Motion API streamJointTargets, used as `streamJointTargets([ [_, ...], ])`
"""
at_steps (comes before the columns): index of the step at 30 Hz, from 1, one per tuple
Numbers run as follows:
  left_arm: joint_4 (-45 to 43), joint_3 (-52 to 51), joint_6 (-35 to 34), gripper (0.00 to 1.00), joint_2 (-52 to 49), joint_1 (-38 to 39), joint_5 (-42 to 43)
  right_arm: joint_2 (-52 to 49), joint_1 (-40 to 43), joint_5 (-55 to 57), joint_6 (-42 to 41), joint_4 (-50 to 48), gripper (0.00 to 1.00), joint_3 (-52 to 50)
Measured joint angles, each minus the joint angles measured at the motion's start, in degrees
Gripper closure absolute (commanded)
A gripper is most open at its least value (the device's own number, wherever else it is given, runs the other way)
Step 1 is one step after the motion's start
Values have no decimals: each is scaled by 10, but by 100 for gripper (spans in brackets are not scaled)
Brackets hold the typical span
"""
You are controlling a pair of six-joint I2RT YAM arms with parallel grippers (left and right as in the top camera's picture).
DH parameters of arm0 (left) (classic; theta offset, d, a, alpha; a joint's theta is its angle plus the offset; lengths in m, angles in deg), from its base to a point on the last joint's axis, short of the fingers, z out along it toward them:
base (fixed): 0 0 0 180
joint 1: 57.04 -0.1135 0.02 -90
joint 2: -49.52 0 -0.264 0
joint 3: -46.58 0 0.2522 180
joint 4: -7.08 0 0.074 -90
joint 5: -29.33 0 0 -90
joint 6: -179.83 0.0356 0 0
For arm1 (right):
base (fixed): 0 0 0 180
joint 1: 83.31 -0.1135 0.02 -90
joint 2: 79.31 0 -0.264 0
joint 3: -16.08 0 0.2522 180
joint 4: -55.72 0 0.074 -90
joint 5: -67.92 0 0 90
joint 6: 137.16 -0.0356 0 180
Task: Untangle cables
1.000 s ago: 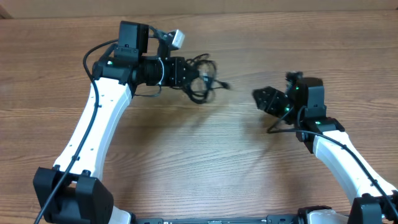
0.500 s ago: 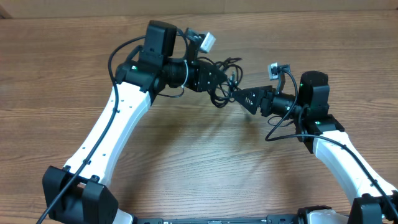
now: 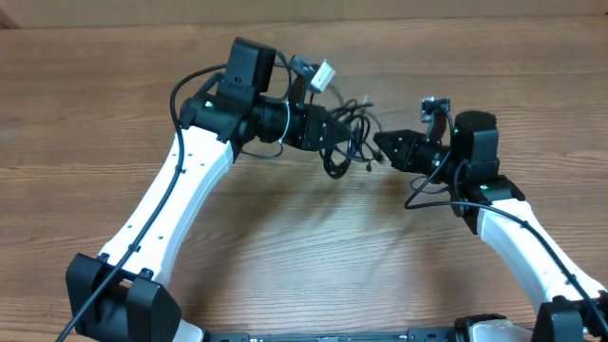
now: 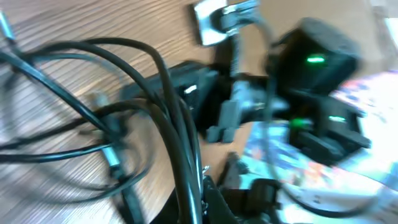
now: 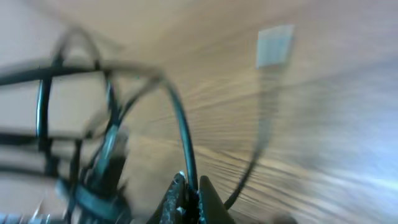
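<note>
A: Left gripper, state?
B: Clamped on cables. Fingers together, several strands caught between them.

A: Location of cables?
B: Top centre of table, in the gap between the two grippers. Contact with the wood: cannot tell.

A: Direction, long axis?
B: No single clean axis. Tangle strung left to right between the grippers, loops bulging above and below that line. One strand running rightward into right gripper.

A: Appearance?
B: Thin, black, glossy, crossing over one another in open loops. Small greyish fitting on one strand in left wrist view, too blurred to identify.

A: Right gripper?
B: Closed, pinching a single strand. In right wrist view, strand arching up and leftward from the fingertips.
</note>
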Motion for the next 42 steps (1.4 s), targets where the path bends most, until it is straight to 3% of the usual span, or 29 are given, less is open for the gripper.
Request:
streamJointTargets([
  [5, 60, 0, 0, 96, 0, 2, -160, 0, 0, 86, -24, 90, 96, 0],
  [14, 79, 0, -3, 96, 0, 3, -379, 0, 0, 276, -51, 250, 96, 0],
  [16, 87, 0, -17, 96, 0, 3, -437, 0, 1, 313, -62, 261, 87, 0],
  [18, 85, 0, -27, 96, 0, 3, -450, 0, 3, 308, -55, 224, 65, -1],
  [19, 80, 0, -28, 96, 0, 1, -438, -1, 4, 280, -45, 188, 52, -1],
  [22, 62, 0, -3, 96, 0, 0, -341, -1, 3, 148, 12, 97, 42, -1],
  [25, 54, 0, 16, 96, 0, 0, -238, -2, 2, 22, 40, 26, 40, 0],
  [35, 19, 0, 26, 96, 0, 0, -13, -2, -2, -104, 64, -43, 34, 0],
  [37, 2, 0, 19, 96, 0, 0, 14, -2, -10, -111, 66, -45, 37, 0],
  [41, -11, 0, 7, 96, 0, 0, 46, -2, -35, -108, 68, -55, 91, 0],
  [42, -11, 0, 3, 96, 0, 0, 50, -2, -40, -105, 67, -57, 96, 0],
])
